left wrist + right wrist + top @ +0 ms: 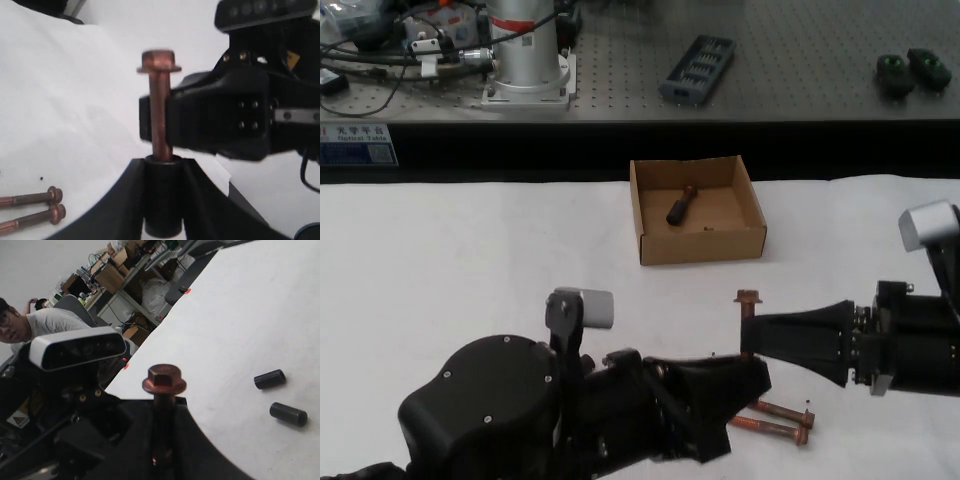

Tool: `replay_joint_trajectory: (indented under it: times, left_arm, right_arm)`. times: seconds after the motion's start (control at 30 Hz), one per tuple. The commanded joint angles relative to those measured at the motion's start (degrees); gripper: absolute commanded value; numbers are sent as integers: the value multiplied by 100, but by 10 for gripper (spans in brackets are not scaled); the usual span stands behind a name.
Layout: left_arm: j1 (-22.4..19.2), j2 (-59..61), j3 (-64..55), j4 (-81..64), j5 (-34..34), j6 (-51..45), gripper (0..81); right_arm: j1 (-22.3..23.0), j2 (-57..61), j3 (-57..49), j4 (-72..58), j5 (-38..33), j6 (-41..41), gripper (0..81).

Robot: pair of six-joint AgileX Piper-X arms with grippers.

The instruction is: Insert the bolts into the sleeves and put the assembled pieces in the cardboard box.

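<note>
– Bolt, copper-coloured, upright with the flanged head on top, tip at the mouth of the sleeve, seemingly a little inside. Pinched on the shank, a little under the head, by the right gripper, fingers clamped tight on it.

– And the sleeve?

– Black, short, also upright, held above the table. Squeezed on its side wall between the fingers of the left gripper, with the mouth left free.

– How to handle, by your judgement?

– Seems to be metal, so stiff and rather heavy for so small a thing; no fear of bending or crushing. Smooth shank, though: may slip or tilt in the pads if pushed against the sleeve rim. Better to hold high on the shank, near the head, and to lower straight. Same for the sleeve: hard and smooth by the look, likely to roll when lying, so best taken across the middle.

– And once joined?

– Probably a loose fit; could slide apart if turned head down. Safer to carry by the sleeve, head up.

– Around them?

– Two more bolts lying side by side on the white table cover, near the grippers. Two loose sleeves lying on the same cover, near each other. Farther back the cardboard box, open, with one assembled piece already inside.
</note>
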Motion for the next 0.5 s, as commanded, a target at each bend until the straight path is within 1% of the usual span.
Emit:
replay_joint_trajectory:
  times: [0.0, 0.1, 0.2, 0.27, 0.3, 0.33, 0.37, 0.43, 0.47]
  left_arm:
    - [51, -3, -118, -51, -599, -388, 6]
    - [51, -3, -118, -63, -810, -417, 6]
    - [51, -3, -118, -65, -845, -396, 6]
    - [51, -3, -118, -65, -845, -350, 6]
    - [51, -3, -118, -65, -845, -347, 6]
    - [66, -3, -118, -65, -845, -329, 6]
    - [83, -3, -129, -65, -845, -304, 6]
    - [108, -3, -124, -65, -845, -213, 6]
    - [121, -3, -124, -91, -845, -136, 6]
  right_arm:
    - [7, -17, 4, -82, -310, -1, 43]
    - [7, -17, 4, -82, -310, -1, 43]
    - [7, -17, 4, -80, -324, -16, 43]
    - [7, -17, 4, -162, -462, -86, 34]
    - [7, -17, 4, -228, -568, -94, 11]
    - [-6, -32, 4, -303, -612, -92, 27]
    - [-15, -33, 4, -332, -611, -92, 84]
    - [-46, -32, -12, -335, -523, 49, 236]
    - [-75, -32, -12, -284, -388, 169, 335]
